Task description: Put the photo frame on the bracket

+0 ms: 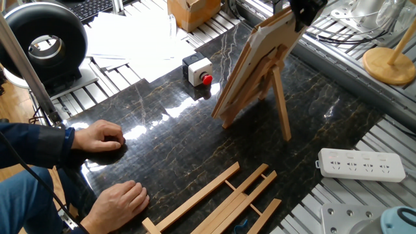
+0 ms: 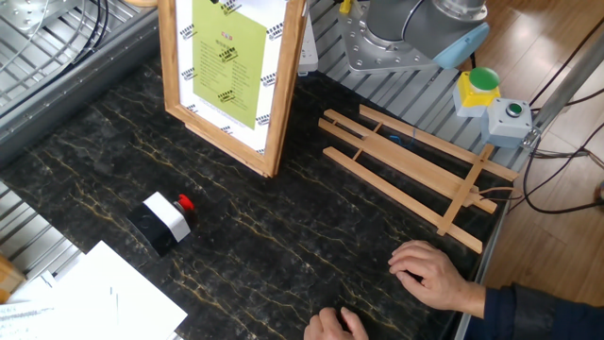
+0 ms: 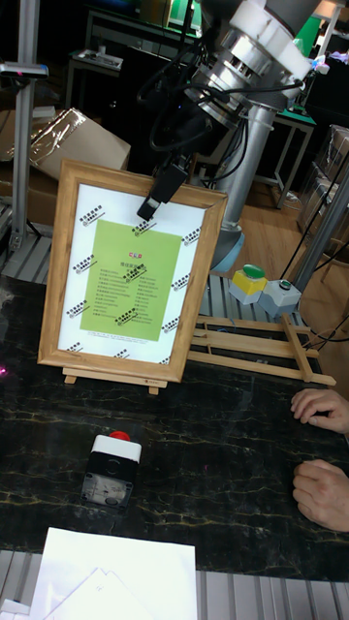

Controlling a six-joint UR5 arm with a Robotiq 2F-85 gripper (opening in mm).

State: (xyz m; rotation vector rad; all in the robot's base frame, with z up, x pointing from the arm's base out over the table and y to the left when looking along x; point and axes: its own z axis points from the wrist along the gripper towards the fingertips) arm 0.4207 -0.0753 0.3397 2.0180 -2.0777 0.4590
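Observation:
The photo frame (image 1: 250, 65) stands tilted back on the bracket (image 1: 281, 97), its tan board back facing one fixed view. Its yellow-green picture (image 2: 226, 66) shows in the other fixed view. In the tall view the photo frame (image 3: 131, 276) rests its lower edge on the bracket's ledge (image 3: 111, 373). My gripper (image 3: 153, 208) straddles the frame's top edge, with one dark finger in front of the glass and the other hidden behind. My gripper (image 1: 307, 8) is open and sits at the frame's top corner, partly cut off by the picture edge.
A flat easel of long slats (image 1: 221, 201) lies near the front. A black-and-white box with a red button (image 1: 198, 70) sits left of the bracket. A person's hands (image 1: 97, 138) rest on the dark table. A white power strip (image 1: 361, 166) lies right; paper sheets (image 1: 136, 39) at the back.

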